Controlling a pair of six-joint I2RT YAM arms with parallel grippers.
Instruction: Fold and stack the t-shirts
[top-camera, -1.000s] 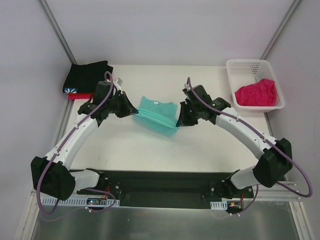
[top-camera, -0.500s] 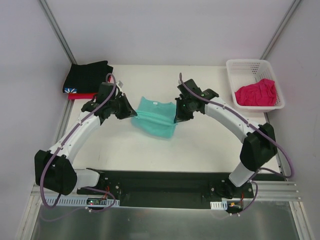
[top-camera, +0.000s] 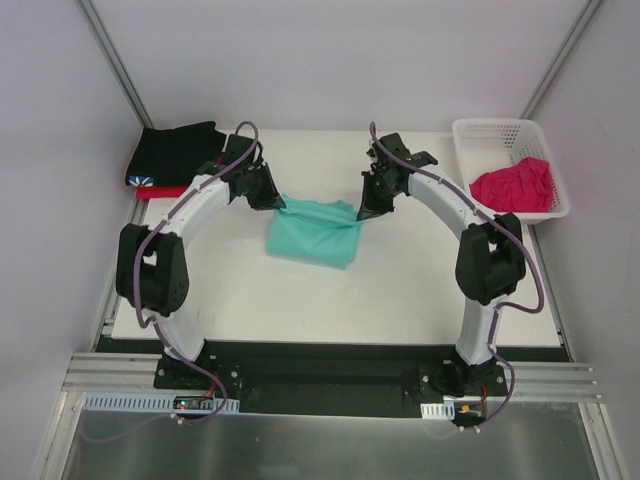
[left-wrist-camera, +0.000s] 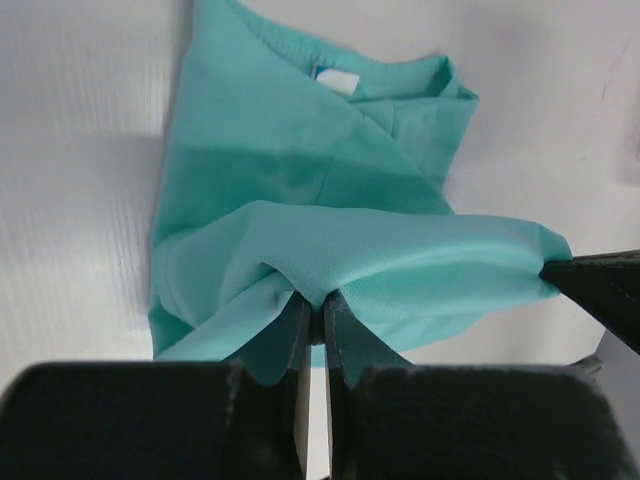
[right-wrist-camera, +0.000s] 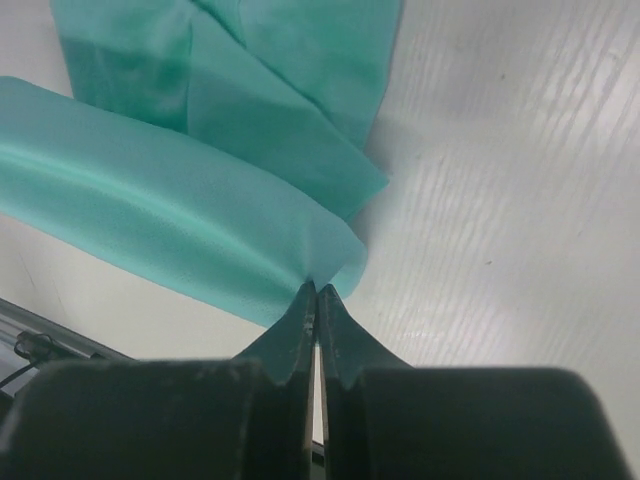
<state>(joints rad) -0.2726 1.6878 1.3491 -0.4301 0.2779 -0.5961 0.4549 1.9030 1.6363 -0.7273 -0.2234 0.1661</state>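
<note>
A teal-green t-shirt (top-camera: 312, 232) lies partly folded in the middle of the table, its far edge lifted and stretched between both grippers. My left gripper (top-camera: 280, 203) is shut on the left corner of that edge (left-wrist-camera: 318, 300). My right gripper (top-camera: 360, 212) is shut on the right corner (right-wrist-camera: 318, 285). The left wrist view shows the collar with a white label (left-wrist-camera: 335, 82) lying flat beyond the raised fold. A black t-shirt (top-camera: 175, 152) lies folded at the far left on top of a red t-shirt (top-camera: 160, 191). A magenta-pink t-shirt (top-camera: 513, 186) is crumpled in the basket.
The white lattice basket (top-camera: 497, 131) stands at the far right corner of the table. Metal frame posts rise at the far left (top-camera: 115, 65) and far right (top-camera: 560, 60) corners. White walls close in both sides.
Both grippers have carried the teal-green t-shirt's near edge away from the arm bases to the far side, folding it over the rest. The arms are stretched further out.
</note>
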